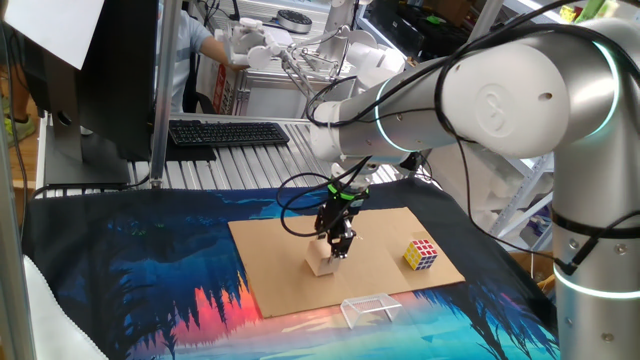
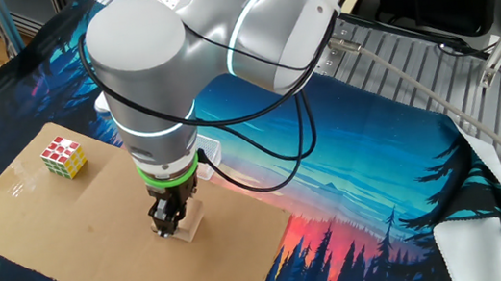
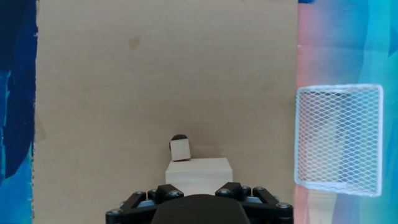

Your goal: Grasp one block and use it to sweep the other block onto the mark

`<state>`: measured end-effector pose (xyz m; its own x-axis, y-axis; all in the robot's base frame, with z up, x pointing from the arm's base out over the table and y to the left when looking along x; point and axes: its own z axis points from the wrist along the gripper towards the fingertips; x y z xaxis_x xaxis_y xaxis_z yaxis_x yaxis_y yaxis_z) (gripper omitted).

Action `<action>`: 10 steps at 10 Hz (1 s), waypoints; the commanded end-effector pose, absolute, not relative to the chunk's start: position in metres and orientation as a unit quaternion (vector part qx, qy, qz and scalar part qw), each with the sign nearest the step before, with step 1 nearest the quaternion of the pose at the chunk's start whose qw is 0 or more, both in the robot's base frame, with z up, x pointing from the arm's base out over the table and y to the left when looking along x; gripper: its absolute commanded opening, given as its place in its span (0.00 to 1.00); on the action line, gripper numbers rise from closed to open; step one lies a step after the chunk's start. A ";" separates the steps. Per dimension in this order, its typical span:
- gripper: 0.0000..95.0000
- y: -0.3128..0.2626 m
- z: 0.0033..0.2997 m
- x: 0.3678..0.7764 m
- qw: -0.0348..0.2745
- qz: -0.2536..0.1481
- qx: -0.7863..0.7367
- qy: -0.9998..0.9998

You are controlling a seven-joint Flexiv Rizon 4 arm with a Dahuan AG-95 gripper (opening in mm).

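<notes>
The tan cube (image 3: pixel 199 171) is showing pale, matt, unfinished wood, and so is the tiny piece (image 3: pixel 180 149). The cardboard sheet (image 3: pixel 168 81) is looking dull and papery (faintly stained). The arm's shell (image 1: pixel 500 90) is gleaming glossy grey; the frame (image 3: pixel 339 138) is showing white mesh.

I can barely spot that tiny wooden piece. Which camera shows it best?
The hand view: the tiny wooden piece sits in plain sight just beyond the tan cube, a dark spot at its far edge. In both fixed views I cannot make it out.
</notes>
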<state>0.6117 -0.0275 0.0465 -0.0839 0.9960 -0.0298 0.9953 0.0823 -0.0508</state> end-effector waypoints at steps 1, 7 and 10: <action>0.00 -0.028 0.046 0.612 0.004 0.030 -0.676 -0.737; 0.00 -0.032 0.046 0.615 0.003 0.022 -0.684 -0.729; 0.00 -0.018 0.047 0.608 0.006 0.006 -0.700 -0.714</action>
<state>0.6075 -0.0157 0.0468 -0.0194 0.9998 0.0031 0.9996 0.0194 -0.0185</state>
